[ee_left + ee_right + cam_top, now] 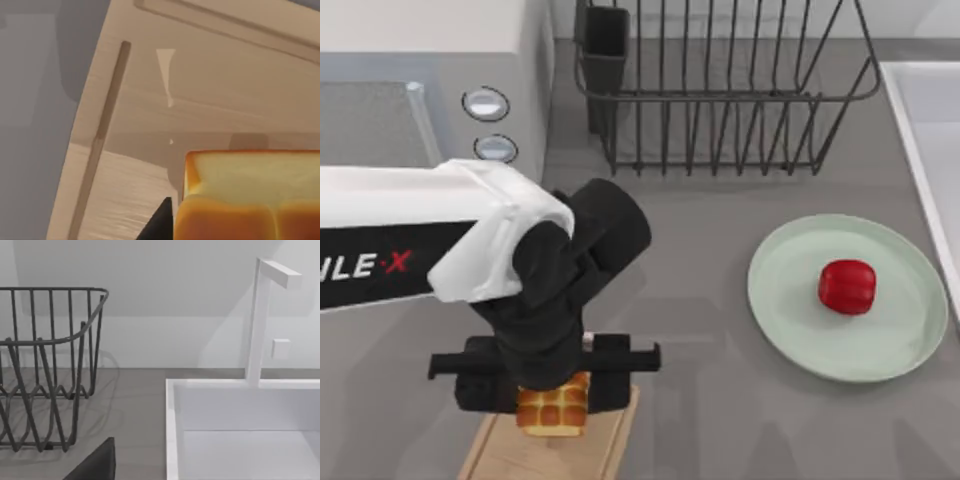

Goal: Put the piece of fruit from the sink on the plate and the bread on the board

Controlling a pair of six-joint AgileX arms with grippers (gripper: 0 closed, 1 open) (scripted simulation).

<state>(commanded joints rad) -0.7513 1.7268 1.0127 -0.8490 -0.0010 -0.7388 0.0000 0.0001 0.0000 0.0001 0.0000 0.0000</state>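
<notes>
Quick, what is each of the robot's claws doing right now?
Left gripper: closed on the bread, over the board.
Right gripper: near the sink; cannot be told.

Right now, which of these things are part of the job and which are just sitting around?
Part of the job: piece of fruit on the plate, bread under the left claw, board, sink.

Just sitting around: dish rack, microwave.
</notes>
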